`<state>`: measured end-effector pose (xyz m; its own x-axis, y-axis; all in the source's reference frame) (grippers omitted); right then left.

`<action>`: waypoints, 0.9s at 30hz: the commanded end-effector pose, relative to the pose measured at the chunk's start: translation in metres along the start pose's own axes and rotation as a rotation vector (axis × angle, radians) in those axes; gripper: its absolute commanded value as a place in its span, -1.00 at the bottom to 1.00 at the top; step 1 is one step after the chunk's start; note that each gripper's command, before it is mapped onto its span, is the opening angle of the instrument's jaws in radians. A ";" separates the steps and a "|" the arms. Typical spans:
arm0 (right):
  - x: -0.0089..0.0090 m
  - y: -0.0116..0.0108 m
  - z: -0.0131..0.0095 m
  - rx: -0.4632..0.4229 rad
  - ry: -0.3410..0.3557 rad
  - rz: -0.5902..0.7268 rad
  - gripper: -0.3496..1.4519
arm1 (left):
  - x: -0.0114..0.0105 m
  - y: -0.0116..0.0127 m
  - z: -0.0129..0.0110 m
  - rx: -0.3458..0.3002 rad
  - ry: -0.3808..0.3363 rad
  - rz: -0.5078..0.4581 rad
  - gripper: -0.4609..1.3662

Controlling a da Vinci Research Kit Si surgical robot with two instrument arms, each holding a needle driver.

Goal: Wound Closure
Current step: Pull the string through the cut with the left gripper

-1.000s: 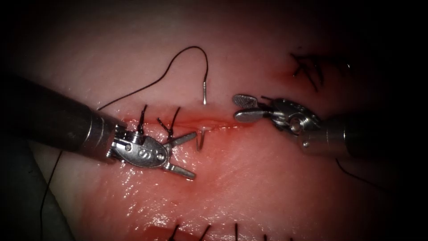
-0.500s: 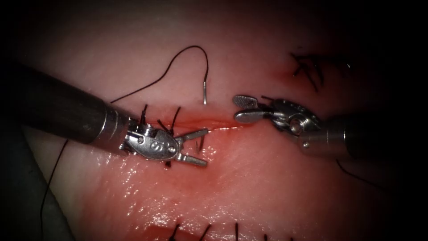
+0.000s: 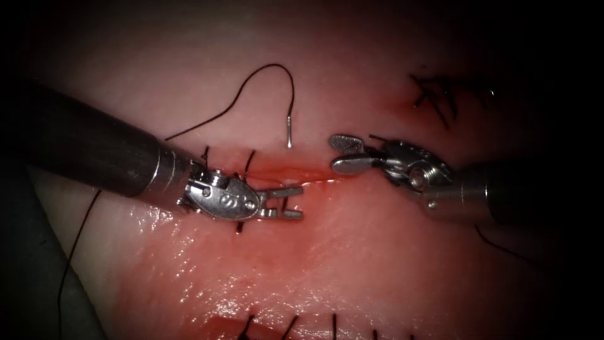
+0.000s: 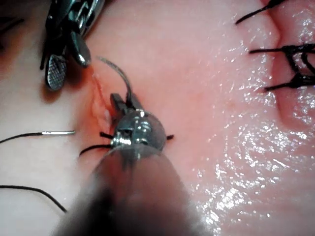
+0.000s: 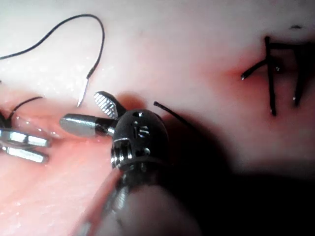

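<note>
The curved needle passes through the tissue [image 3: 377,264] across the cut [image 3: 302,171]. Its tail [image 3: 289,133] stands out of the far edge, and its tip part [image 3: 284,203] rises from the near edge. My left tool [image 3: 287,202] has its jaws open on either side of that tip part, with a small gap still showing. In the left wrist view the needle [image 4: 118,73] arcs up from these jaws. My right tool [image 3: 343,153] is at the right end of the cut, open and holding nothing. The thread [image 3: 264,67] loops from the tail to the left.
Tied stitches [image 3: 247,162] cross the cut beside the left tool's wrist. More knots [image 3: 434,94] are at the upper right, and several stitch ends [image 3: 289,326] line the bottom edge. Red fluid [image 3: 277,170] wets the cut. A thread strand [image 3: 72,252] hangs at the lower left.
My left tool has moved right and up to the emerging needle tip, and its jaws have narrowed from wide open to closely flanking it. The right tool and needle have stayed still.
</note>
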<state>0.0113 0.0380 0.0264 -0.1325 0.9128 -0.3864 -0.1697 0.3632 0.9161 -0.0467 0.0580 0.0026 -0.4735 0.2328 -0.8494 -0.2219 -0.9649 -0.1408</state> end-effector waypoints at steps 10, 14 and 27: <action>0.0000 0.0000 0.0000 0.005 0.000 0.000 0.53 | 0.0015 0.0007 -0.0008 -0.007 0.034 0.010 -0.88; 0.0000 0.0000 0.0000 0.005 0.000 0.000 0.53 | 0.0021 0.0011 -0.0010 -0.010 0.042 -0.011 -0.88; -0.0002 -0.0001 -0.0001 0.006 0.000 -0.001 0.56 | 0.0020 0.0025 -0.0023 -0.133 0.068 -0.360 -0.88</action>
<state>0.0113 0.0377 0.0263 -0.1321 0.9124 -0.3874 -0.1696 0.3643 0.9157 -0.0461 0.0558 -0.0006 -0.3242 0.5615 -0.7613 -0.2592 -0.8267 -0.4993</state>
